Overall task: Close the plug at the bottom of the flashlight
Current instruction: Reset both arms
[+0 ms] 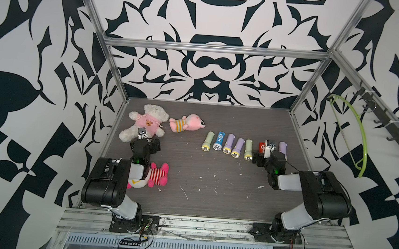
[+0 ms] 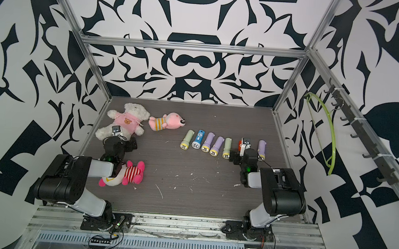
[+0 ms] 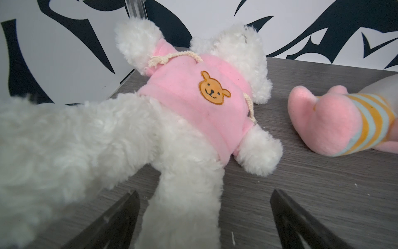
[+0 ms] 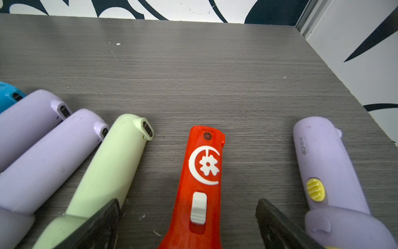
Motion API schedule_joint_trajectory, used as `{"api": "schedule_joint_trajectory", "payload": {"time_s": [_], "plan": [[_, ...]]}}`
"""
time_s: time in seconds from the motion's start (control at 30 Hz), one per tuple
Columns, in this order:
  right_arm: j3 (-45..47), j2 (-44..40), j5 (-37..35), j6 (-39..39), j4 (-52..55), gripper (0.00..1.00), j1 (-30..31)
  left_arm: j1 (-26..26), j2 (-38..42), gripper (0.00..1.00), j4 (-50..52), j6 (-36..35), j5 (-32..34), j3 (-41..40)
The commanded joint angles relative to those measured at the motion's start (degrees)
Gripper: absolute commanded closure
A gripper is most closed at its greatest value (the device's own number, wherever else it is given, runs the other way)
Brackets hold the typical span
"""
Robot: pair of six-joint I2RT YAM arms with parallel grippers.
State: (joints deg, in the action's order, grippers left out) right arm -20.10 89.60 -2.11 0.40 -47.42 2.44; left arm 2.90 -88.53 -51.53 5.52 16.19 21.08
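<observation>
Red flashlight (image 4: pixel 202 172) on table (image 4: pixel 215 64), between wide-spread jaws of right tool (image 4: pixel 188 202).

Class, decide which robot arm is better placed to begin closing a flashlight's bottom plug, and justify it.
Right. The right gripper stands open astride the red flashlight. The left gripper, also open, straddles a leg of the white teddy bear, far from every flashlight.

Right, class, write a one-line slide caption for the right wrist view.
Open right gripper straddles the red flashlight, a green flashlight and a yellow-switched purple flashlight lying either side.
</observation>
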Motion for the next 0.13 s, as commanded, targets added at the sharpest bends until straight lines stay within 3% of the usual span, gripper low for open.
{"api": "schedule_joint_trajectory", "payload": {"time_s": [0.0,0.1], "plan": [[-1.3,-1.3,0.4,0.0,-1.1,0.00,0.1,-0.1,-0.6,0.01,0.5,-1.2,-3.2,0.8],[-1.3,-1.3,0.4,0.0,-1.0,0.00,0.0,-0.4,-0.1,0.01,0.7,-1.0,-4.0,0.6]]}}
